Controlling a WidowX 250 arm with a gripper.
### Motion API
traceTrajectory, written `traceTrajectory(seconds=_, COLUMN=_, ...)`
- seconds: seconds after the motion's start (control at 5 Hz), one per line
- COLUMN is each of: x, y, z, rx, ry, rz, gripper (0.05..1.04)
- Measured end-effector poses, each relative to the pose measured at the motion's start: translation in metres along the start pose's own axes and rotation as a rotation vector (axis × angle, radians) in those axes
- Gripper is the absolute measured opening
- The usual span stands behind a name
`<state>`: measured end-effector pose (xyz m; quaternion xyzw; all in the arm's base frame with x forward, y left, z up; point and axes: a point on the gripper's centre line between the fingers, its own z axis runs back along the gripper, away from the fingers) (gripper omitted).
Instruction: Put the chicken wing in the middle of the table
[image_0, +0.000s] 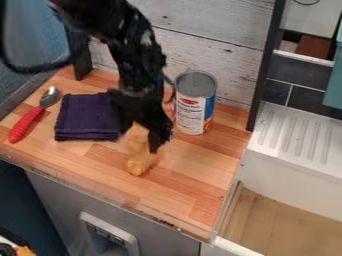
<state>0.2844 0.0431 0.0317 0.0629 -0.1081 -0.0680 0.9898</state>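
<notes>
Spoon (28, 122), folded cloth (83, 117), can (192, 107), sink (294, 172)

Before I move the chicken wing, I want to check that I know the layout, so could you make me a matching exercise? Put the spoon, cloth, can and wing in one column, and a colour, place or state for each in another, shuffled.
Column one
1. Spoon
2. Cloth
3. Can
4. Chicken wing

Column two
A. Upright, in front of the pale boards
B. Golden brown, at the lower end of the tool
C. Dark purple and folded
D. Red-handled, nearest the picture's left edge

Right pairs: 1-D, 2-C, 3-A, 4-B
</notes>
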Motion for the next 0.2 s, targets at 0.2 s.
traceTrajectory(seconds=0.2, x=0.0001, y=0.0005, z=0.0004, rx=0.001, ry=-0.001, rz=-0.003, gripper=0.999)
